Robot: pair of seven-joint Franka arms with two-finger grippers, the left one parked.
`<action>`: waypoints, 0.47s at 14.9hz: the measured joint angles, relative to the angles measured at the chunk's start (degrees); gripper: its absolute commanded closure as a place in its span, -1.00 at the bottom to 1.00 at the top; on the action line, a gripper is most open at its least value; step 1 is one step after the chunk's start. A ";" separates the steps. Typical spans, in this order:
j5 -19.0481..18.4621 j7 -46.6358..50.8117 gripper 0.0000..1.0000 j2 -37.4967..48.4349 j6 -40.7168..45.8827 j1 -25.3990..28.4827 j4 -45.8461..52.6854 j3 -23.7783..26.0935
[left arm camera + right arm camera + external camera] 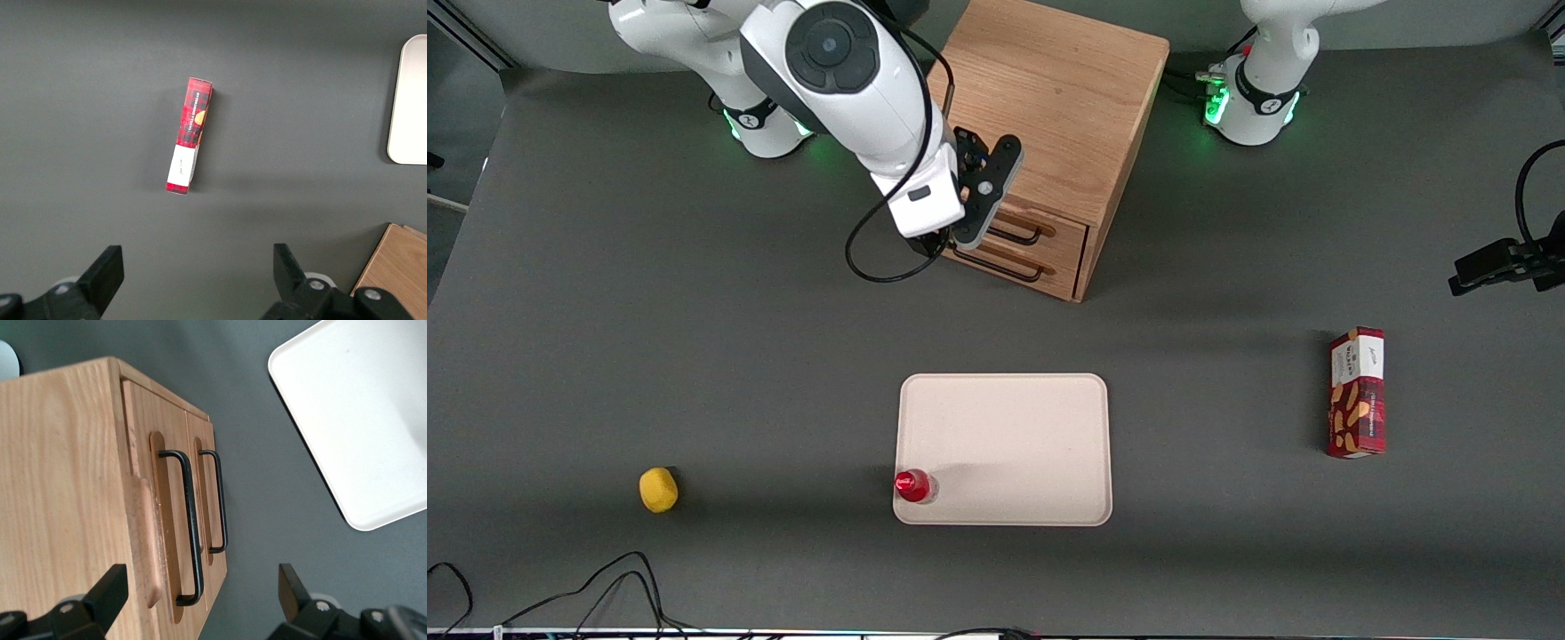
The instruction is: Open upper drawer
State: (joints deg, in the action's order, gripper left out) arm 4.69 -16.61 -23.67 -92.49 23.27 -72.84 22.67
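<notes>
While upper drawer [175, 520] shut, pincer [200, 597] spread wide above handle

Black gripper [200, 600], its fingers [107, 593] spread apart, hangs just in front of the light oak upper drawer [143, 520] — black wire handle [190, 527] between the fingers. Farther out lie a cream tray [1005, 444], a red bottle cap [912, 485], a yellow lump [658, 490] — and a red tartan box [1357, 392] with a white end.
</notes>
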 measured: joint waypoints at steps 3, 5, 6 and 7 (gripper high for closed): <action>-0.10 -1.86 -1.00 -0.95 -2.13 -0.04 -2.61 0.31; -1.19 -2.09 -1.00 -1.10 -4.19 -0.04 -4.97 0.85; -2.04 -2.11 -1.00 -1.11 -5.13 -0.04 -6.14 1.10; -2.59 -2.12 -1.00 -1.11 -5.92 -0.03 -7.17 1.28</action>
State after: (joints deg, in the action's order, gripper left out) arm 2.10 -18.74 -24.78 -98.41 23.24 -80.01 23.94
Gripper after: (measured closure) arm 0.000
